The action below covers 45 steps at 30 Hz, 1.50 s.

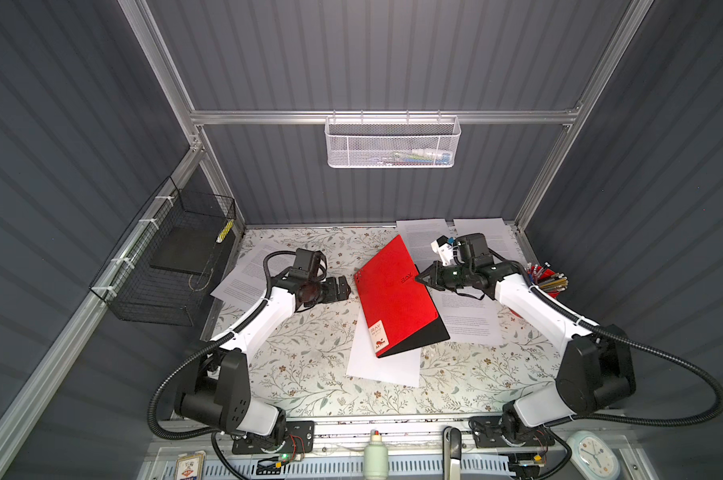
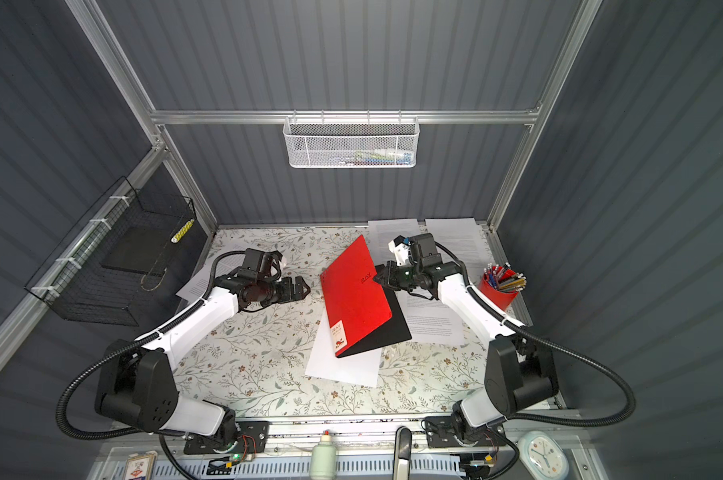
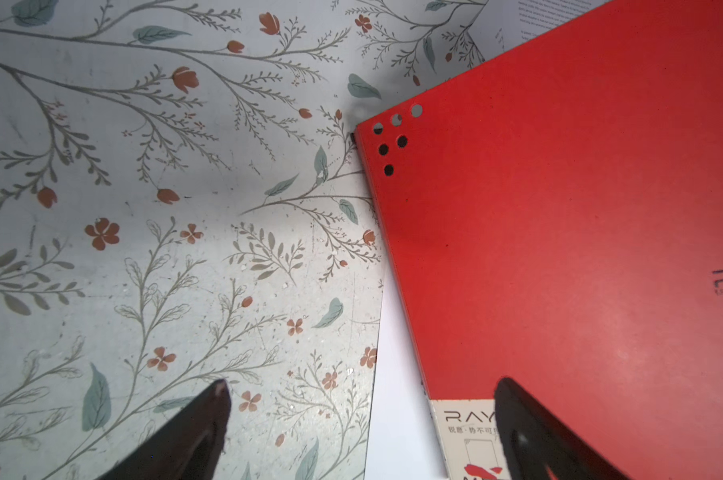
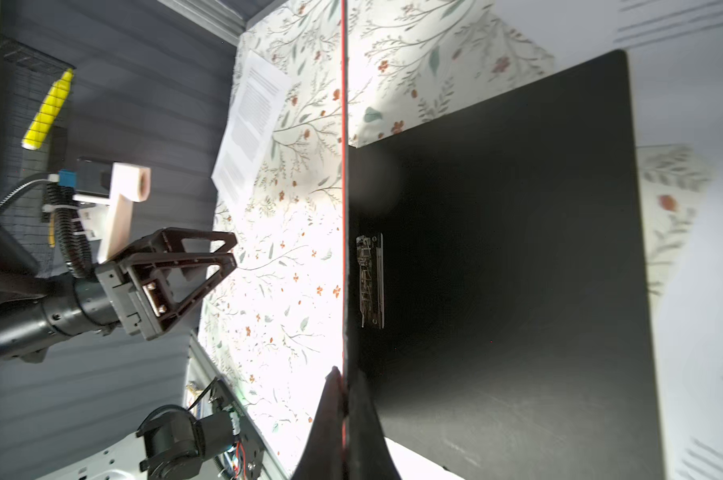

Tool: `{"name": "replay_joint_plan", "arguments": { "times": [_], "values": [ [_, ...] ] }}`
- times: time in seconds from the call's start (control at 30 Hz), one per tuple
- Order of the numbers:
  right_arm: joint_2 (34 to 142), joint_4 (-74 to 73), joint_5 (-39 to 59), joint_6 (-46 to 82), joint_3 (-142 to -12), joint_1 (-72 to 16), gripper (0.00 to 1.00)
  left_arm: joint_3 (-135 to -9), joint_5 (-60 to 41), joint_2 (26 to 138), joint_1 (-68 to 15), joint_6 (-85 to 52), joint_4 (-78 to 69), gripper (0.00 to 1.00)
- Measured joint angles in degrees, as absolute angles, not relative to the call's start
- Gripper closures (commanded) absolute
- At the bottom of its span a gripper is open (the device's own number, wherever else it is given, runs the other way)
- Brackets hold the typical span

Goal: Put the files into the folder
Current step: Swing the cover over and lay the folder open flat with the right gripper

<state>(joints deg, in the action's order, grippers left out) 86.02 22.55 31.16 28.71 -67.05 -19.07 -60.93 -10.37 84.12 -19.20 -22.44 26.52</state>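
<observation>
While right end effector (image 1: 420, 277) pinches the stiff cover edge of the folder (image 1: 393, 299), propping it half-open at table (image 1: 301, 365) centre, and left end effector (image 1: 342, 289) hangs spread beside it, the files (image 1: 472, 324) lying around look light and floppy, so take a free edge.

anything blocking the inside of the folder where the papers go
Nothing visible does. The right gripper holds the red cover up, and the black inside is bare except for the metal clip at the spine.
</observation>
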Motion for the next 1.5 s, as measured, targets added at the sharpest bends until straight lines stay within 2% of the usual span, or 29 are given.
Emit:
{"name": "replay_joint_plan", "arguments": {
  "times": [0.13,0.17,0.3,0.4,0.53,0.77,0.93,1.13,1.3,1.5],
  "values": [
    [85.54,27.22,28.01,27.57,-69.43,-19.53,1.00,-60.58,-11.66,84.09,-19.20,-22.39,26.76,0.00],
    [85.58,28.08,27.51,27.35,-70.15,-19.88,0.97,-60.55,-12.01,84.12,-19.20,-22.39,26.83,0.00],
    [85.76,29.58,27.00,26.96,-73.43,-23.07,0.77,-60.55,-13.63,84.09,-19.20,-21.91,26.87,0.00],
    [85.97,27.42,30.59,28.40,-74.22,-25.08,0.65,-60.55,-14.28,84.03,-19.20,-21.74,26.92,0.00],
    [88.40,25.76,34.61,30.02,-77.10,-27.81,0.54,-60.55,-14.28,83.05,-19.20,-21.63,27.03,0.00],
    [96.25,23.57,38.68,31.90,-86.61,-35.88,0.46,-65.80,-4.27,78.04,-19.31,-21.85,35.94,0.00],
    [103.70,20.12,40.82,33.74,-92.42,-40.99,0.31,-76.60,1.67,74.56,-19.31,-21.78,42.19,0.00],
    [112.53,18.83,41.98,34.22,-96.90,-43.38,0.17,-82.91,4.75,72.23,-19.31,-20.80,48.03,0.00],
    [113.01,22.20,41.21,31.79,-98.30,-41.17,0.13,-85.97,5.02,72.95,-19.31,-18.57,52.47,0.00],
    [106.08,21.34,40.53,31.07,-91.57,-33.78,0.12,-91.42,3.38,78.48,-19.66,-14.44,56.34,0.00]
  ]
}}
